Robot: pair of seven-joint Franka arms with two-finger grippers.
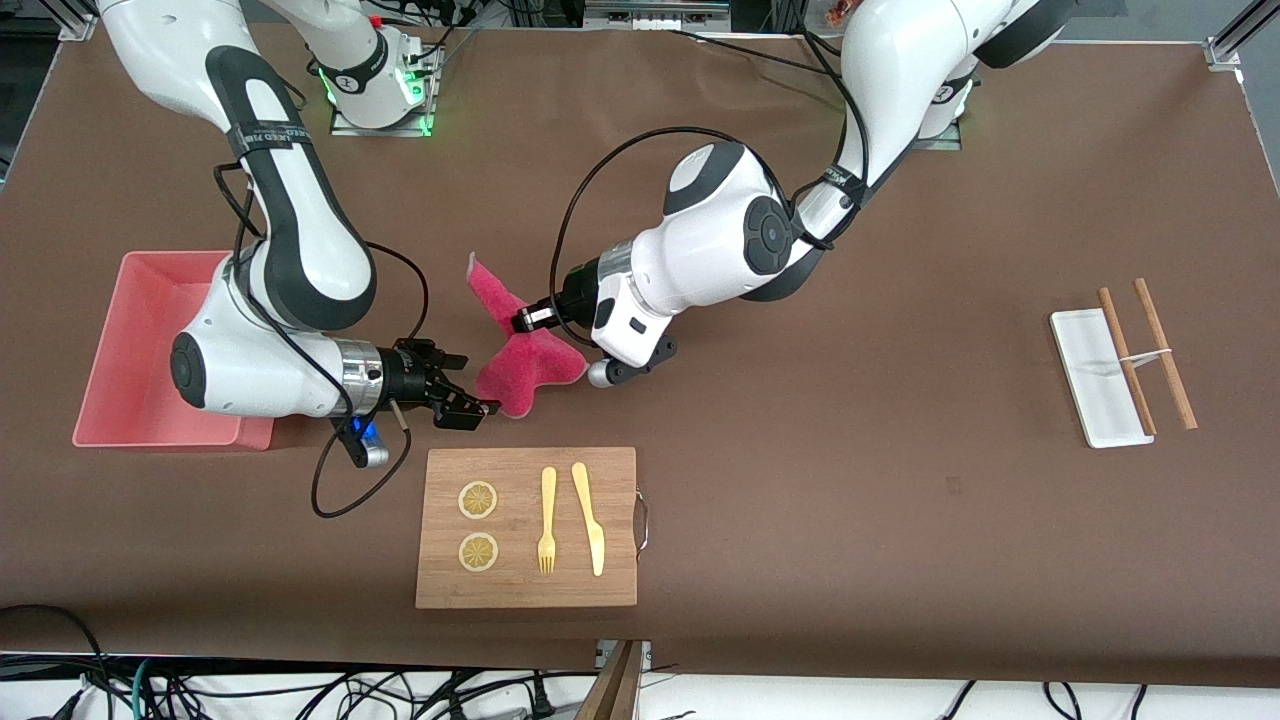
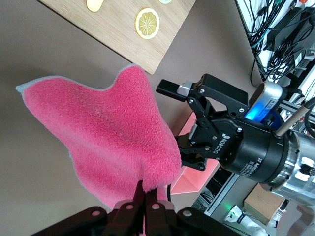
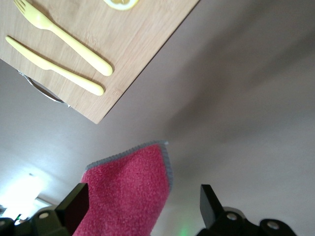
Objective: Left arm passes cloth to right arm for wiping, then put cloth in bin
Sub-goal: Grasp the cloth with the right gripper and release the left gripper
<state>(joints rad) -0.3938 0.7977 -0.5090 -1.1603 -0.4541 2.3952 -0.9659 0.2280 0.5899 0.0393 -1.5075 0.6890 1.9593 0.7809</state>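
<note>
Pinched shut on the cloth [image 1: 525,355], the left gripper [image 1: 530,319] held it up near the middle of the front view, over bare table just above the cutting board [image 1: 527,527]. In that view the cloth's long axis ran from upper left to lower right, one lobe sticking up, the bigger one sagging toward the board. Its lower edge lay just beside the right gripper [image 1: 470,400], whose fingers stood wide apart and held nothing; the right wrist view showed the cloth's grey-edged corner between them. That gripper looked best placed to take it. At the frame's left, the bin [image 1: 140,350] sat under the right arm. A fork [image 1: 547,520], a knife [image 1: 590,518] and two lemon slices [image 1: 478,500] lay on the board, probably clear of the handover.
</note>
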